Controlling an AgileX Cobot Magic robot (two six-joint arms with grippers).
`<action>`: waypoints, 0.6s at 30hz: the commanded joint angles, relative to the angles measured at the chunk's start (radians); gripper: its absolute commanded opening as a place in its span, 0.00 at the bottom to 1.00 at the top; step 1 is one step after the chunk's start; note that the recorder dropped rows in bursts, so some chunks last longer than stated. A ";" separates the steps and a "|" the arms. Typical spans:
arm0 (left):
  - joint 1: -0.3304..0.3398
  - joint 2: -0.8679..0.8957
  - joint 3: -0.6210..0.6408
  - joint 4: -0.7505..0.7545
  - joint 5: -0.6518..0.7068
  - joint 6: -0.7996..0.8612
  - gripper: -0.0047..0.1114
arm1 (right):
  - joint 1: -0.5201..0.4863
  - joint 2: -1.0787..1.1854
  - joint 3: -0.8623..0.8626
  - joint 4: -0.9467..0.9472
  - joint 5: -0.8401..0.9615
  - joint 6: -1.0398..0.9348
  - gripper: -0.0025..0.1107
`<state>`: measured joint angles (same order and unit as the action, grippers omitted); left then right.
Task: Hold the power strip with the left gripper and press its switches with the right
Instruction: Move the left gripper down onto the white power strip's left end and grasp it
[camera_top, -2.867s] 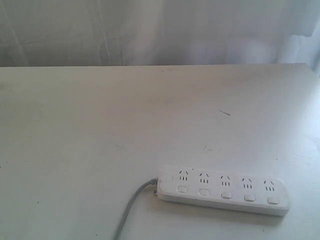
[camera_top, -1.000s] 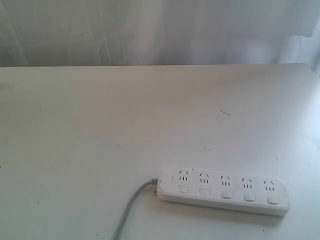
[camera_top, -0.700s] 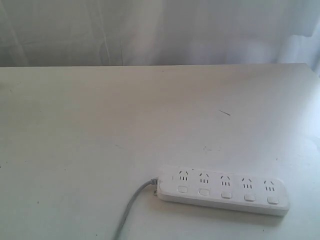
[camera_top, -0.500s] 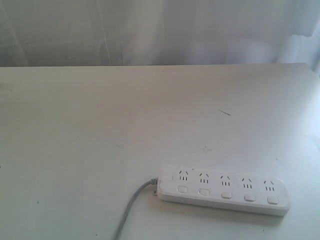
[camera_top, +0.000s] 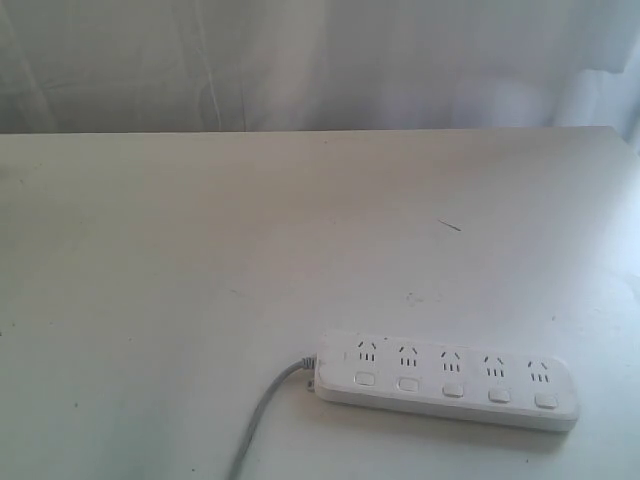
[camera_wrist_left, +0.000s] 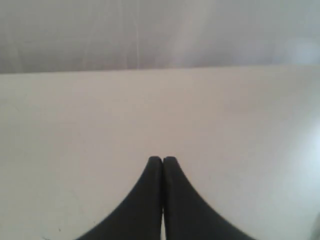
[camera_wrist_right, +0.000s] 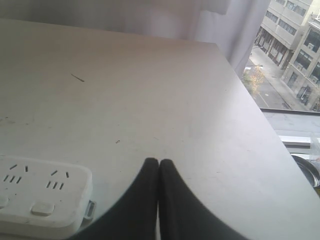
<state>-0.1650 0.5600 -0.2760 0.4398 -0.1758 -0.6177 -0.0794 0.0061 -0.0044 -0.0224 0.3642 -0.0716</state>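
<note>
I am only setting out, with nothing held yet: my left gripper (camera_wrist_left: 162, 160) is hanging over bare table (camera_top: 200, 250) with its fingers pressed together on nothing, and my right gripper (camera_wrist_right: 158, 162) is likewise closed and empty, near the cordless end of the power strip (camera_top: 447, 380). The strip is lying flat at the near right of the table, its grey cord (camera_top: 262, 415) trailing off its left end (neither arm is showing in the exterior view). Next, I am judging, the left gripper needs to open, travel right and pin the strip's left end before the right presses the switches (camera_top: 453, 389) in turn.
</note>
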 joint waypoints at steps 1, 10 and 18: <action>-0.169 0.102 -0.073 -0.170 0.147 0.254 0.04 | -0.001 -0.006 0.004 0.000 -0.009 0.000 0.02; -0.562 0.377 -0.379 -0.413 0.604 0.873 0.04 | -0.001 -0.006 0.004 0.000 -0.009 0.000 0.02; -0.668 0.641 -0.635 -0.296 0.869 0.959 0.04 | -0.001 -0.006 0.004 0.000 -0.009 0.000 0.02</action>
<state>-0.8214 1.1515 -0.8536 0.1055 0.6549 0.3290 -0.0794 0.0061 -0.0044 -0.0224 0.3642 -0.0716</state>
